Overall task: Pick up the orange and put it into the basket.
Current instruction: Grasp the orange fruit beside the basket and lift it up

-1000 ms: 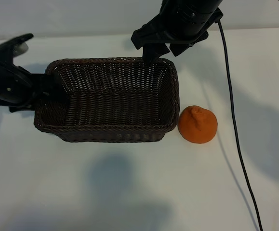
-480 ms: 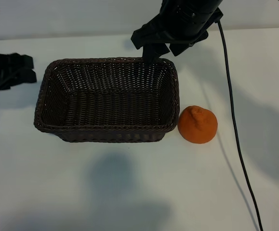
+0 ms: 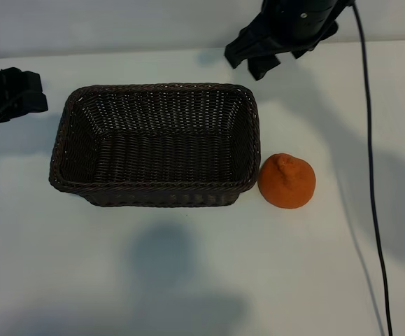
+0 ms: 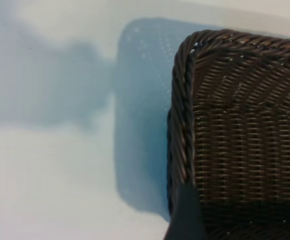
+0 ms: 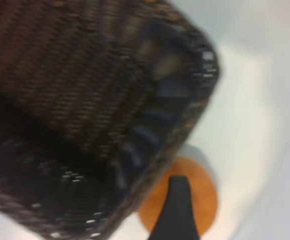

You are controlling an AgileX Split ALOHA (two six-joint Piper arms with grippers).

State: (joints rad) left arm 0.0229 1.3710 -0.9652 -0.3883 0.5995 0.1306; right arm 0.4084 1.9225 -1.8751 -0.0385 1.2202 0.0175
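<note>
Left gripper [image 3: 10, 98] sits at the far left edge of the exterior frame, upper left, just off the basket's [image 3: 154, 190] short left wall and clear of it — jaws spread wide, nothing held. Its wrist view shows a braided rim corner and the bare table [image 4: 49, 165] beside it, one dark fingertip [image 4: 187, 215] poking in at the bottom edge. Basket fills center-left of the exterior frame, rectangular, dark wicker, nothing inside it. Orange [image 3: 287, 181] is right of center, on the table, touching or nearly touching the basket's lower right corner, puckered top up — not in the basket. Right gripper [image 3: 275, 49] is at the top, right of center, above the basket's far right corner and well apart from the orange; jaws wide, empty. Its wrist view is blurred: basket corner across most of the frame, orange low beside it with a dark fingertip [image 5: 177, 210] overlapping it. A black cable [image 3: 372, 189] runs down the right side of the exterior frame.
</note>
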